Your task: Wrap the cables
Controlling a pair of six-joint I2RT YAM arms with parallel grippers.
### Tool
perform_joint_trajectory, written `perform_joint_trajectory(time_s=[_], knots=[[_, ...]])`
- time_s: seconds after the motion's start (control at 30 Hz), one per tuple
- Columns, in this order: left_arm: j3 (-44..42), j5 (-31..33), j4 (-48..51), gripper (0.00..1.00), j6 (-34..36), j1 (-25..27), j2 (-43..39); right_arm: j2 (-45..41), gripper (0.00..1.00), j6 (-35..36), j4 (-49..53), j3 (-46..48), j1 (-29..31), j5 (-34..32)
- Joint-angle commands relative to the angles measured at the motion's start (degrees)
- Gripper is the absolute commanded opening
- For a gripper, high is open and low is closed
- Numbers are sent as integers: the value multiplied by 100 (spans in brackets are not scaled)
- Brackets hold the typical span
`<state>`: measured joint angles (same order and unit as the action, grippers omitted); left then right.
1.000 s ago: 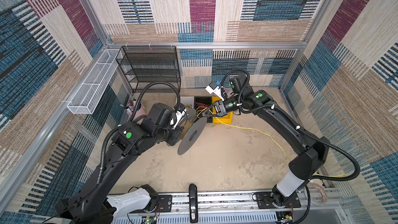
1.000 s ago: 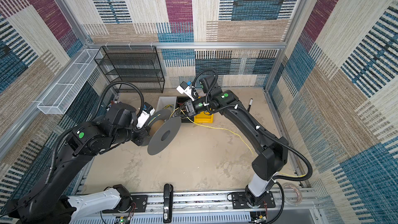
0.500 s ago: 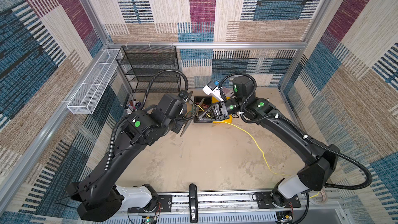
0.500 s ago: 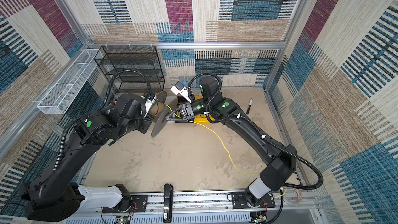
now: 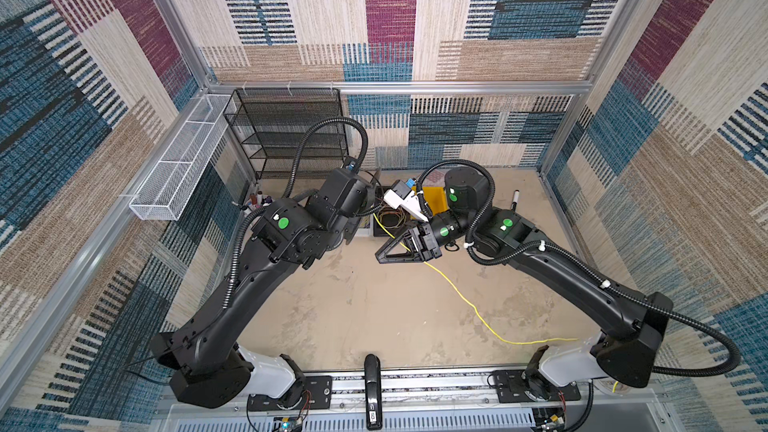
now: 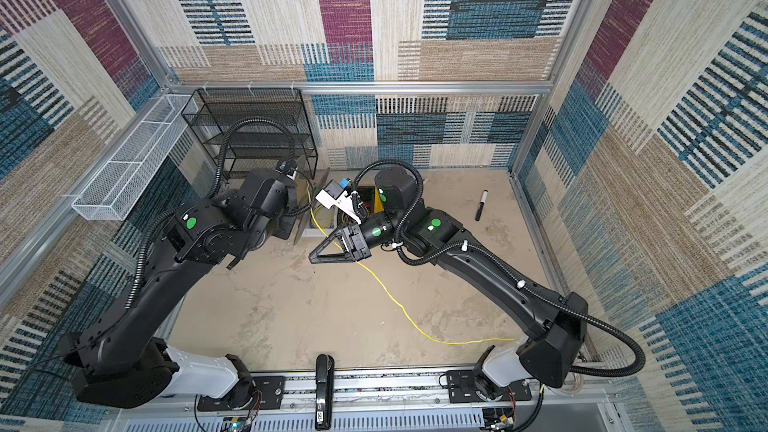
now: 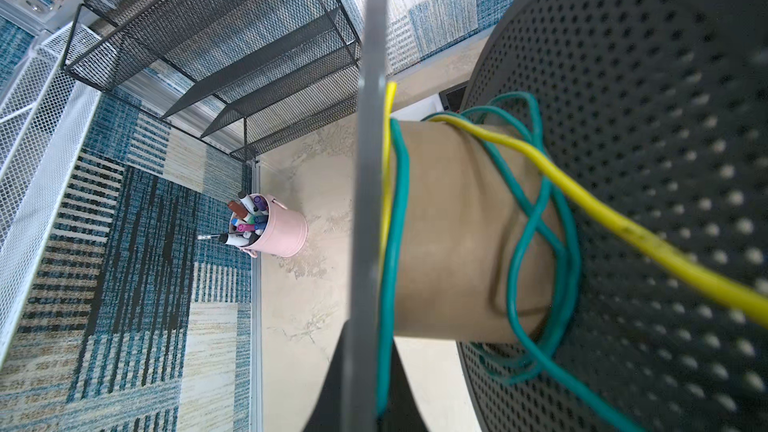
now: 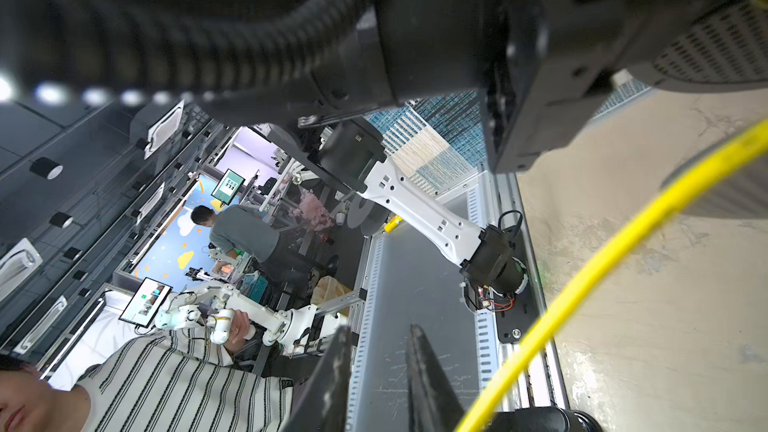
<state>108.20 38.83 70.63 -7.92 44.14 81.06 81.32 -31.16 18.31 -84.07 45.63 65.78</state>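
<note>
The cables are a thin yellow wire [image 5: 469,305] [image 6: 399,309] and teal wire. The yellow one runs from the table's front right corner up past my right gripper [image 5: 379,256] [image 6: 312,257] to a grey perforated spool [image 6: 305,222]. On the spool's cardboard core [image 7: 449,222] the yellow wire [image 7: 623,226] crosses loose teal turns. My left gripper [image 7: 368,334] is shut on the spool's thin flange. In both top views the left wrist hides it. My right gripper [image 8: 378,332] is open with a narrow gap and nothing in it. The wire [image 8: 615,251] passes beside one finger.
A black mesh shelf [image 5: 291,130] and a white wire basket [image 5: 178,168] stand at the back left. A pink cup of markers [image 7: 278,228] sits below them. A black tray of wires [image 5: 392,222] and a yellow bin [image 5: 434,197] lie behind the grippers. A marker [image 5: 515,199] lies at the back right.
My left arm has carried the spool back toward the trays and turned it edge-on. My right gripper has come forward and to the left. The wire's slack now trails to the front right.
</note>
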Motion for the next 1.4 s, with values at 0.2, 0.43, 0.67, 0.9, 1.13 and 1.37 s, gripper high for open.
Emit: perform_joint_trajectory(time_s=[0.2,0.43,0.67,0.9,1.13,1.37], knots=[[-32,202,-690,0,-976,-15,263,-557,13,-18,-467,707,370,-363],[-356,-389,-1648,0,-1915,-105,145,-717,0,-383,-1694,1475,1019,-1132],[-536,-2074,-2252,0,-2839,-659,-137,-797,0,167,-1386,2605,1280,-2430],[-1033,-3637,-2476,0,-3441,-1235,-610,-1000,0,990,-800,3441,1326,-4473],[-1535,-4881,-2531,0,-3363,-1834,-1213,-787,5,1022,-1240,3856,1317,-3946],[-1257,-5072,-2094,0,-3059,-2094,-1218,-789,17,994,-1447,4252,1320,-3344]])
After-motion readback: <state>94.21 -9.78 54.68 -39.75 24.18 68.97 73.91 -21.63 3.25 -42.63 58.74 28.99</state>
